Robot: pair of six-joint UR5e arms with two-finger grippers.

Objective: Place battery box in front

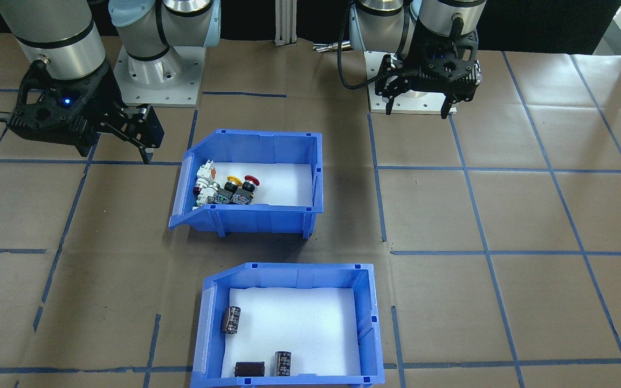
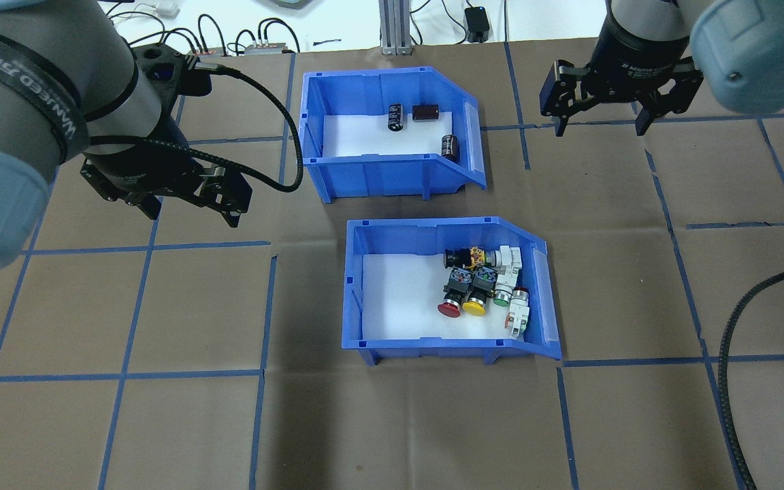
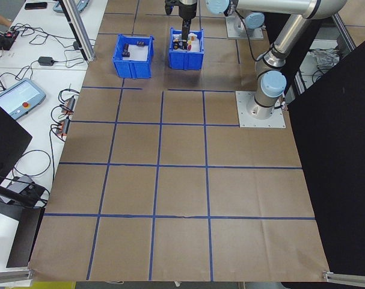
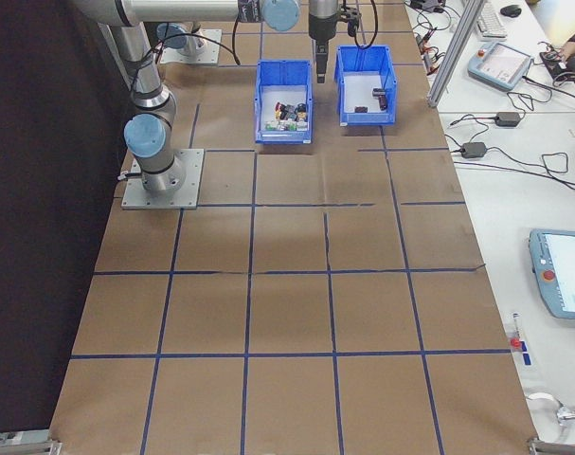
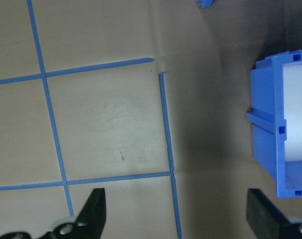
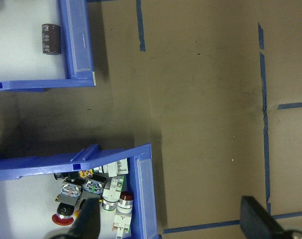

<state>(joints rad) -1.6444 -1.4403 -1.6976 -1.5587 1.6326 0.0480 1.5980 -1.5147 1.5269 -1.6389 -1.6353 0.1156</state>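
Observation:
The battery box (image 2: 378, 173), a blue open-top bin lined with white foam, stands on the table's far side from the robot and holds three small black cells (image 2: 395, 117). In the front-facing view the battery box (image 1: 289, 268) is the lower bin. My left gripper (image 2: 191, 216) hangs open and empty to the left of both bins, clear of them. My right gripper (image 2: 599, 129) hangs open and empty to the right of the battery box, also apart from it. The right wrist view shows a corner of the battery box (image 6: 78, 40) with one cell inside.
A second blue bin (image 2: 446, 344) with red, yellow and white push-button switches (image 2: 480, 282) stands just robot-side of the battery box. The left wrist view shows a blue bin's end wall (image 5: 270, 129). Brown paper with blue tape lines (image 1: 504, 253) covers the table.

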